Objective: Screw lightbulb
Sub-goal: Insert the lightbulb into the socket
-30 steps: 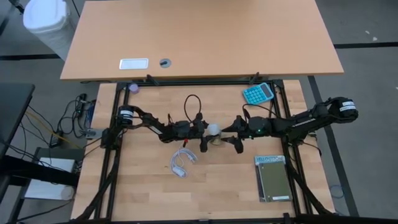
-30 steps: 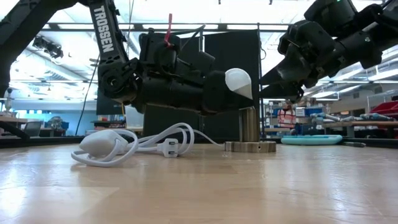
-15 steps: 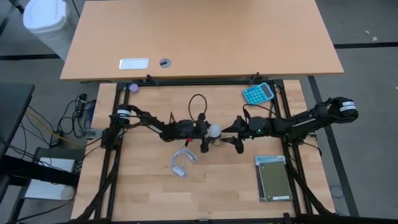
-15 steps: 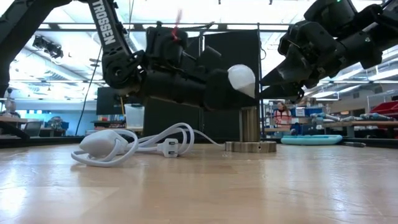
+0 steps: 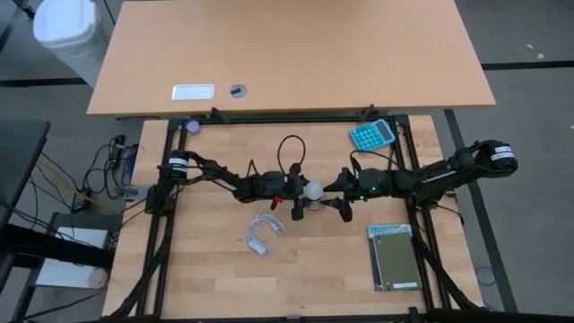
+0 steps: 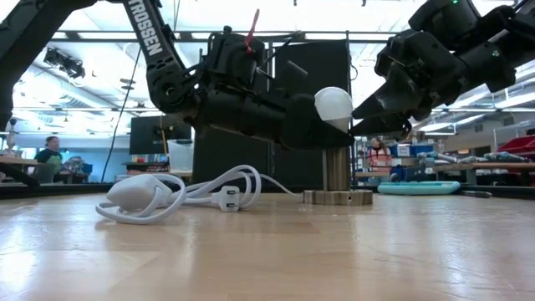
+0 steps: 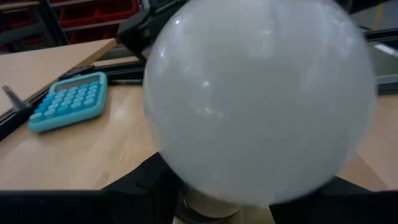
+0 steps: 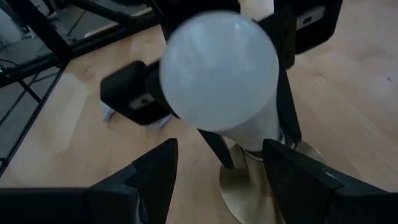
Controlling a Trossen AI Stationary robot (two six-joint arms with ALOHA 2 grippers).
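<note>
Low view: smooth white lightbulb [image 6: 334, 105] pinched in left gripper [image 6: 311, 127], right gripper [image 6: 376, 113] spread

A light wooden desk [image 5: 215, 269] carries a teal calculator [image 5: 372, 135] at upper right, a coiled white cable [image 5: 264, 233] left of centre, a grey book [image 5: 395, 258] lower right, and a socket base [image 6: 337, 196] at centre.

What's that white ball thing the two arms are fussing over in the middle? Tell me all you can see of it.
It is the lightbulb: small, pear-shaped, with a smooth, matte white globe. The left gripper is shut on its narrow lower end, hiding most of the base. It is upright, set in the top of a brass-coloured socket standing on a round base on the wooden table. The right gripper is open close beside it, not touching.
</note>
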